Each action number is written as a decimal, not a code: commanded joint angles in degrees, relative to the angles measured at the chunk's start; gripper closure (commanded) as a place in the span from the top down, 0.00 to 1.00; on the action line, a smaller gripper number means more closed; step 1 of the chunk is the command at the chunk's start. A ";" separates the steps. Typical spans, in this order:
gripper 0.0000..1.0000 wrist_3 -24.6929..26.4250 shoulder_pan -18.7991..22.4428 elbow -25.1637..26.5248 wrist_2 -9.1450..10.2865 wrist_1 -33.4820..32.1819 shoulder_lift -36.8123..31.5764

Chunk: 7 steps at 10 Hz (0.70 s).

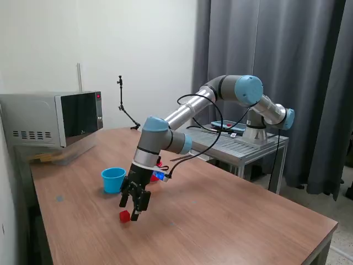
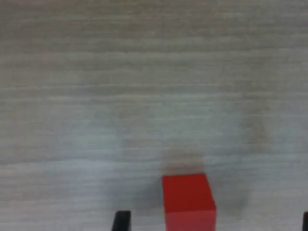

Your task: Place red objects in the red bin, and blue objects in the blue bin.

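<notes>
A wooden table (image 1: pixel 220 210) stands in a room with a white wall and grey curtains (image 1: pixel 276 55); a microwave (image 1: pixel 52 118) sits at its far corner on the exterior view's left, and a metal side table (image 1: pixel 242 144) carries the arm's base.

The gripper (image 1: pixel 134 210) hangs low over the tabletop, pointing down, its fingers spread apart. In the wrist view one dark fingertip (image 2: pixel 121 220) shows at the picture's edge and a sliver of the other at the far corner, wide apart, with a red cube (image 2: pixel 188 201) lying on the wood between them, nearer the first tip. Nothing is gripped; whether either finger touches the cube cannot be told. In the exterior view the cube (image 1: pixel 124 216) sits on the table just beside the fingers, on their left.

The blue cup (image 1: pixel 113 180) stands upright on the table behind the gripper, to the exterior view's left of the arm. A bit of red (image 1: pixel 156 177) shows behind the wrist, mostly hidden by the arm; what it is cannot be made out. A blue glow sits on the wrist.

No writing is readable anywhere. The wrist view is soft, and the cube is cut off by the frame.
</notes>
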 commanded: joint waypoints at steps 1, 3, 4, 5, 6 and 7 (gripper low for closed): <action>1.00 -0.27 -0.16 -0.86 0.07 -0.07 0.41; 0.00 -0.36 -0.24 -1.39 0.07 -0.07 1.02; 0.00 -0.62 -0.24 -1.39 0.15 -0.07 1.03; 0.00 -0.63 -0.24 -1.39 0.24 -0.07 1.03; 0.00 -0.71 -0.24 -1.31 0.24 -0.07 1.03; 0.00 -0.80 -0.24 -1.39 0.24 -0.07 1.03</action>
